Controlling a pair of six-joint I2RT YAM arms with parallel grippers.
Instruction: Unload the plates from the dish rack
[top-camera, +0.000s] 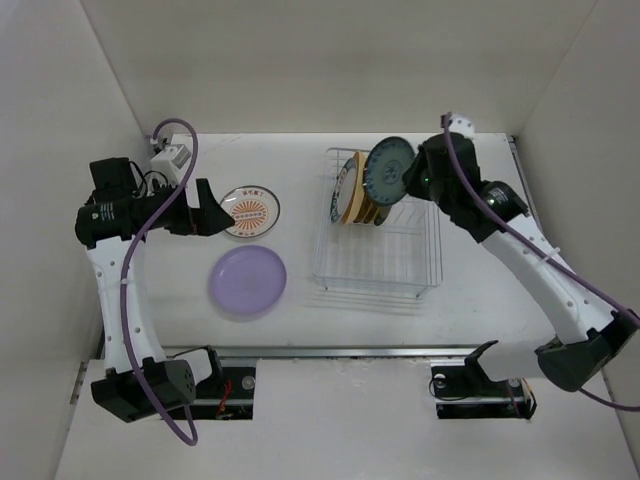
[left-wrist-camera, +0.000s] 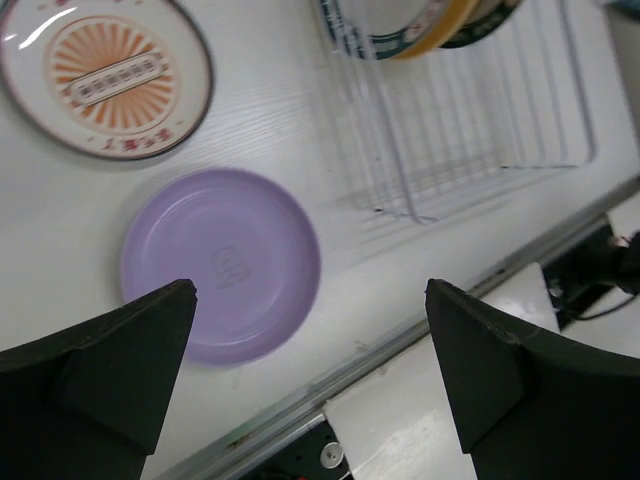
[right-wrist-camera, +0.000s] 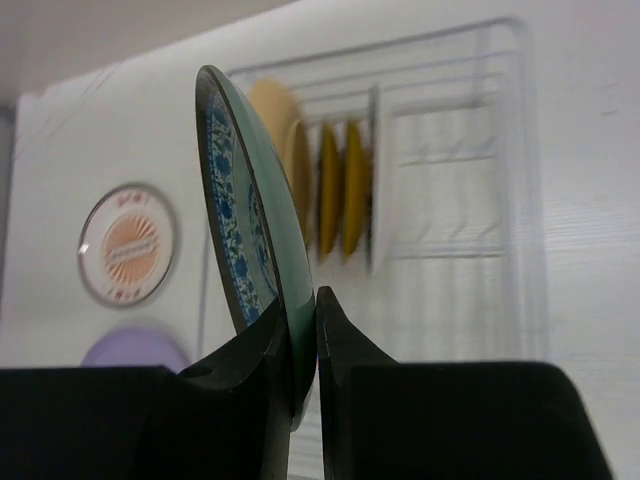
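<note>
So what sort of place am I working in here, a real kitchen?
Probably a lab test cell, not a kitchen: bare white walls box in a white table, with a wire dish rack and a lavender plate laid out on it.
</note>
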